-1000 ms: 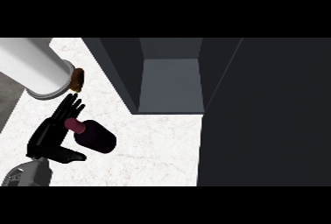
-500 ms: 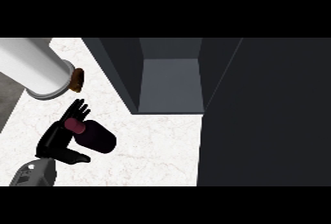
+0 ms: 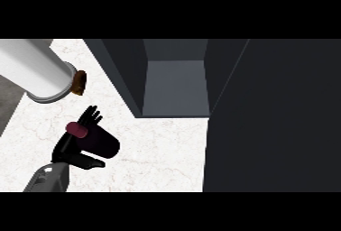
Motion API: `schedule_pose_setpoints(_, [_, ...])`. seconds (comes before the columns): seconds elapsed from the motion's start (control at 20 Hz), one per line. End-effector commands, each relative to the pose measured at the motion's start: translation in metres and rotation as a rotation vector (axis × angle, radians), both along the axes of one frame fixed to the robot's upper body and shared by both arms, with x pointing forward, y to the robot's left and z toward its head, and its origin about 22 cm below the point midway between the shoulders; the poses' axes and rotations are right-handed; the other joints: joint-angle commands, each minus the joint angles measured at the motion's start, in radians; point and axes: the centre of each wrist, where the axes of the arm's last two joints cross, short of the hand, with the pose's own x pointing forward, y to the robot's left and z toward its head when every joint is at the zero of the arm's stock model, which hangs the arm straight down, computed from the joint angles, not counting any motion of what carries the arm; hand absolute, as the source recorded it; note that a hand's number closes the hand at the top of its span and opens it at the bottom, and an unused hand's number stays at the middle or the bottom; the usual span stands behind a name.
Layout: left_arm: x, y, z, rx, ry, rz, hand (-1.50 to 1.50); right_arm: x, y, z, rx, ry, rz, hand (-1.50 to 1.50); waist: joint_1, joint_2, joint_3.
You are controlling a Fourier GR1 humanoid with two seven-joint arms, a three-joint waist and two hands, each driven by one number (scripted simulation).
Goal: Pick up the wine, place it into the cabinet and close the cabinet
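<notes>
Standing on the white marble counter [image 3: 160, 144], left of the open cabinet [image 3: 174, 85], the wine [image 3: 96, 140] is being reached for by the left hand [image 3: 72, 145], fingers and thumb being open beside its dark body. A white cylinder [image 3: 36, 74] is being shown at upper left, a brown object [image 3: 80, 82] beside it.

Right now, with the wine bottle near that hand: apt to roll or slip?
Probably rigid: the wine bottle keeps a straight dark body and red cap. Its round body stands upright, but it would likely roll if set down sideways. The left hand reaches in behind it; smooth sides may slip.
</notes>
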Motion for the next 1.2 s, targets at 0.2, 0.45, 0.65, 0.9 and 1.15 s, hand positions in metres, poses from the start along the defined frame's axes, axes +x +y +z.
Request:
schedule_pose_setpoints(0.2, [0.004,0.012,-0.008,-0.089,0.004,0.007,-1.5,0.004,-0.017,-0.003,-0.006,-0.016,0.012,-1.5,-0.005,0.002,-0.001])
schedule_pose_setpoints(0.45, [-0.008,-0.004,-0.024,-0.161,0.014,0.006,-1.5,-0.011,0.003,-0.003,-0.009,-0.012,0.017,-1.5,-0.01,0.003,-0.001])
schedule_pose_setpoints(0.65, [-0.023,0.009,-0.032,-0.152,0.026,-0.001,-1.5,0.004,0.006,-0.004,0.001,-0.007,0.024,-1.5,-0.01,0.006,-0.002])
schedule_pose_setpoints(0.9, [-0.001,-0.011,-0.025,-0.169,0.026,-0.025,1.5,-0.004,-0.002,0.006,-0.003,-0.018,0.008,-1.5,-0.011,0.004,-0.002])
schedule_pose_setpoints(1.15, [-0.01,0.004,-0.025,-0.201,0.043,-0.062,1.5,0.002,0.001,-0.004,-0.007,-0.002,0.019,-1.5,-0.007,0.003,-0.001])
